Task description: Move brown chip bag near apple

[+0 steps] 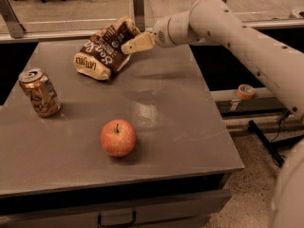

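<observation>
Tan in colour, my claw point(127, 48) sits over the far part of the counter point(190, 122). It reaches leftward from my pale arm point(223, 27), which enters the camera view from the right. Its tip lies at the right edge of the brown chip bag point(99, 56), touching it or very nearly so. Whether the claw is apart, together or clamped on the bag, I cannot tell from this angle.

The brown chip bag lies crumpled on the far left-centre of the counter. Its cream-coloured end faces the near left, and its other end is raised toward the back. The apple point(118, 137) stands stem up closer to the front edge, about midway across the counter. It is well apart from the bag, with bare grey surface between the two. An orange-brown drink can point(40, 92) stands upright near the left edge, apart from both bag and apple.

A metal post point(138, 4) rises just behind the bag at the counter's back edge. Off the counter to the right, a roll of orange tape point(245, 91) rests on a low ledge. Below the counter's front edge is a drawer with a dark handle point(116, 220).
</observation>
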You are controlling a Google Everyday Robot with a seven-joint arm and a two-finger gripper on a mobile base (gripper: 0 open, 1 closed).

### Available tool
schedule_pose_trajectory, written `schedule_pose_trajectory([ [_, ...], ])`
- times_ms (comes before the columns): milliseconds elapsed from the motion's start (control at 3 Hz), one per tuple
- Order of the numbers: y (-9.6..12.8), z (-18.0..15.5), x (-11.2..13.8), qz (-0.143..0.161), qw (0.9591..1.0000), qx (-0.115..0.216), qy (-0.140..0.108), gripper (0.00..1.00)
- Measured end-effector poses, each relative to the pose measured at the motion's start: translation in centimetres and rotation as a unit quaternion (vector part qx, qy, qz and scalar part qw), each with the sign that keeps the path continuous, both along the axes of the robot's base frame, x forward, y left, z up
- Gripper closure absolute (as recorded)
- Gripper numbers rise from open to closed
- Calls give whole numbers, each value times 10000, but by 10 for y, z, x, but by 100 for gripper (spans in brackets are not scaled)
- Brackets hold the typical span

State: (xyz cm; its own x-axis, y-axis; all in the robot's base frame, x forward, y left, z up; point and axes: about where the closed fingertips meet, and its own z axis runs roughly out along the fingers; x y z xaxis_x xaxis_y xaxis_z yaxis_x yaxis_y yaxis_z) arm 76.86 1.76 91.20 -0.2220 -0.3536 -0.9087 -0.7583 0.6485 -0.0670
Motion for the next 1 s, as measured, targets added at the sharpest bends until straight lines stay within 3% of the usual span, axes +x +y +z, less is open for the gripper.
schedule_pose_trajectory([
  [333,24,-5,29,237,9994,-120,-204,0],
  [1000,57,-18,48,592,9980,-161,-127,41],
])
